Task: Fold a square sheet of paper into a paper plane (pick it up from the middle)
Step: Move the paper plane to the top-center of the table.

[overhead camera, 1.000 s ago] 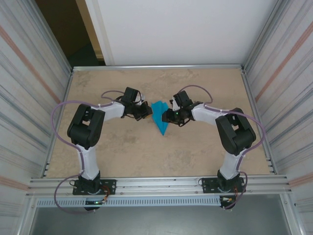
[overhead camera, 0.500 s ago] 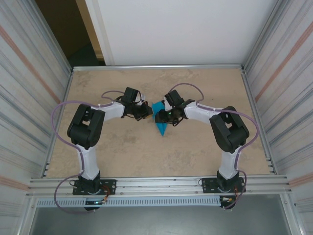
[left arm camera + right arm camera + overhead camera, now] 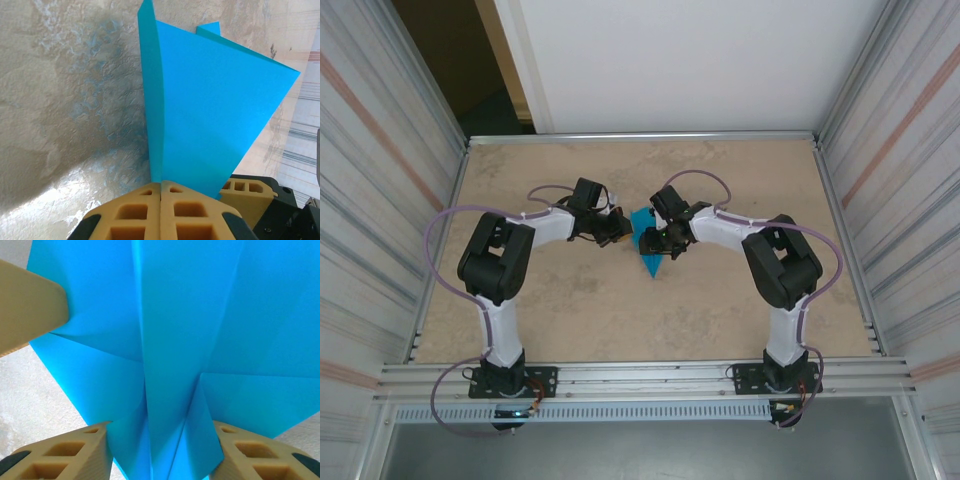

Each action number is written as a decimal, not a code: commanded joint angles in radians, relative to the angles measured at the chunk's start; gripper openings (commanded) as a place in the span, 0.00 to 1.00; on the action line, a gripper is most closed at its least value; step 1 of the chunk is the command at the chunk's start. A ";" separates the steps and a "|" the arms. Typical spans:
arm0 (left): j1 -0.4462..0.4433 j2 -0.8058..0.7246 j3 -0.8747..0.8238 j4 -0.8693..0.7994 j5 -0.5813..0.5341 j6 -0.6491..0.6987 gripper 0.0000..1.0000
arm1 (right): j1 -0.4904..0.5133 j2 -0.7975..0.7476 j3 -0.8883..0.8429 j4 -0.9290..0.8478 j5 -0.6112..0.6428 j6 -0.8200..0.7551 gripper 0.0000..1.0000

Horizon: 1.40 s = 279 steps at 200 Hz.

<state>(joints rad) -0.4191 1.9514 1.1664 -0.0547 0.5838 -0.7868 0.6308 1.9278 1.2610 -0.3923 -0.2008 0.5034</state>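
The paper plane is a creased cyan-blue dart lying mid-table, its sharp point toward the arms. My left gripper is shut on the plane's left edge. In the left wrist view the left gripper's tan fingers meet flat on the paper, and a fold stands up from them. My right gripper is over the plane from the right. Seen from the right wrist, the right gripper is open, and the plane's raised centre folds stand between its fingers.
The beige table is walled by metal rails and panels on both sides and at the back. The left finger shows at the right wrist view's upper left, and the right finger at the left wrist view's lower right, so the grippers are close.
My right gripper has moved left over the plane, closer to the left gripper, and now covers more of the paper. The left gripper has stayed shut in place.
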 commanded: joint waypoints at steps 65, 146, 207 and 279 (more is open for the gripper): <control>-0.001 -0.014 -0.016 -0.004 0.016 0.011 0.08 | 0.004 0.056 0.054 -0.054 0.054 0.023 0.33; 0.054 -0.135 -0.065 -0.078 -0.099 0.042 0.47 | -0.036 0.026 0.067 -0.091 0.146 0.039 0.09; 0.118 -0.241 -0.121 -0.172 -0.217 0.102 0.67 | -0.117 0.078 0.206 -0.164 0.228 -0.051 0.05; 0.122 -0.282 -0.133 -0.242 -0.315 0.162 0.87 | -0.157 0.243 0.446 -0.255 0.306 -0.140 0.09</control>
<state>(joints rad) -0.3000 1.7123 1.0489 -0.2497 0.3187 -0.6613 0.4942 2.1235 1.6489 -0.5789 0.0685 0.4122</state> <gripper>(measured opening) 0.857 0.079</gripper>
